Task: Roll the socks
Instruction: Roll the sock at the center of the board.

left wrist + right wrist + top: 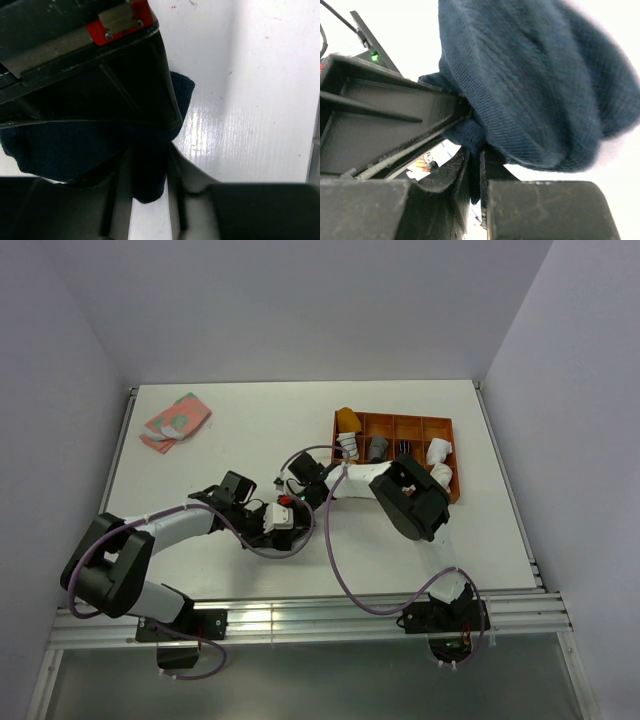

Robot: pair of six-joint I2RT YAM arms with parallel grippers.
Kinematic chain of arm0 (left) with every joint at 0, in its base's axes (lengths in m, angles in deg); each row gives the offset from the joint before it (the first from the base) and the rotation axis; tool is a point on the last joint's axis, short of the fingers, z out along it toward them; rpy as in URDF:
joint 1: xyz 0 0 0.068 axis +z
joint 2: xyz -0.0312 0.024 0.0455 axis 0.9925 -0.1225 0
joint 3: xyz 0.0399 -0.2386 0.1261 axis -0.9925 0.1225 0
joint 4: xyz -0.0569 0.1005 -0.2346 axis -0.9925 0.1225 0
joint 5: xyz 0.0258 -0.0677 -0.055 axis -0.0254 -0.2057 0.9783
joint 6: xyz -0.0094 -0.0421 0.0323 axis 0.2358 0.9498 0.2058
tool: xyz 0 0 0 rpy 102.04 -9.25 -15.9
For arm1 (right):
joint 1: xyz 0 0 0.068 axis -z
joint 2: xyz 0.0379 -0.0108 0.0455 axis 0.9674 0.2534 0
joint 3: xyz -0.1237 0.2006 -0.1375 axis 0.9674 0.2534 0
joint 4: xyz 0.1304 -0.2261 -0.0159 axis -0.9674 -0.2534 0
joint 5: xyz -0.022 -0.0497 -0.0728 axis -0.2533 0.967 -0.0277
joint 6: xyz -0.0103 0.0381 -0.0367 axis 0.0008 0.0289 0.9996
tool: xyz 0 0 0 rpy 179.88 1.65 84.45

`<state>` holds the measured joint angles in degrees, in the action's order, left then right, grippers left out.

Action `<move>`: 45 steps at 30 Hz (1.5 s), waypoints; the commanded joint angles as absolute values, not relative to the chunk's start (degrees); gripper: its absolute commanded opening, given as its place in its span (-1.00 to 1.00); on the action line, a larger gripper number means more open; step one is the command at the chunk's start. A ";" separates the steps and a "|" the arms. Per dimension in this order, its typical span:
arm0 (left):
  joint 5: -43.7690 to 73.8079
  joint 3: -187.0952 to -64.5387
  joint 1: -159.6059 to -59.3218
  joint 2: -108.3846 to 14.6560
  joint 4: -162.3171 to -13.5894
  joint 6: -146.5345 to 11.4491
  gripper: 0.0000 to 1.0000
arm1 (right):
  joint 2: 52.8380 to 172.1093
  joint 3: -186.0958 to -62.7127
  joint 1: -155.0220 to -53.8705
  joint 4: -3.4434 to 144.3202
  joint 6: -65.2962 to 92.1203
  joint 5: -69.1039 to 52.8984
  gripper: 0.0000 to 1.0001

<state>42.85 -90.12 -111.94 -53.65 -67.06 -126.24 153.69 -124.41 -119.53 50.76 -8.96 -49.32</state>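
Since rolling likely needs both ends controlled, our right gripper (474, 150) pinches the navy sock (535, 85) tightly. Our left gripper (148, 170), nearly closed, clasps a fold alongside.

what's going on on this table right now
Both arms meet mid-table over one navy sock. The right gripper pinches it, and the left gripper has the fabric in its jaws too. The sock looks bunched, not a tidy roll. The mustard sock sits at a corner of the orange tray, untouched.
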 commanded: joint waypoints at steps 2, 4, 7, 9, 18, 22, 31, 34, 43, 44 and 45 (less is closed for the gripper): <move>44.38 -92.32 -112.23 -55.21 -63.53 -125.35 -0.54 | 150.40 -123.22 -119.35 51.96 -9.92 -45.65 -0.66; 44.73 -92.41 -112.14 -55.66 -62.65 -125.61 -0.73 | 149.09 -122.43 -119.44 51.87 -10.01 -42.14 -0.48; 46.04 -93.02 -112.14 -56.97 -59.49 -126.93 -0.90 | 146.01 -120.59 -119.44 52.22 -10.53 -36.00 -0.26; 46.83 -93.90 -112.06 -58.11 -56.43 -128.60 -0.96 | 142.42 -119.27 -119.53 53.01 -11.58 -32.64 -0.11; 54.56 -101.44 -106.44 -64.96 -41.31 -137.21 -0.99 | 128.70 -104.17 -119.79 64.07 -18.97 -17.44 0.08; 55.36 -105.67 -104.15 -70.41 -34.45 -140.02 -0.99 | 122.20 -97.82 -120.58 69.36 -18.98 -10.94 0.07; 54.22 -113.58 -102.74 -81.48 -20.73 -147.32 -0.99 | 116.38 -96.58 -134.11 72.68 -6.25 8.23 0.06; 53.69 -115.17 -102.39 -85.27 -16.69 -149.08 -0.99 | 116.65 -97.02 -139.12 75.68 -0.72 11.22 0.05; 53.87 -119.74 -102.30 -91.60 -9.65 -151.37 -0.99 | 121.64 -98.78 -146.42 81.93 9.23 8.51 0.01; 53.69 -119.83 -102.30 -91.95 -9.91 -151.02 -0.99 | 122.35 -99.39 -147.12 81.76 9.50 8.07 0.01; 53.60 -119.92 -102.30 -92.22 -9.74 -151.10 -0.99 | 123.23 -100.61 -147.65 81.23 10.03 7.89 0.01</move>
<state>55.68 -118.77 -102.23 -91.27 -11.42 -148.57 121.19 -97.04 -146.61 77.97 5.77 7.81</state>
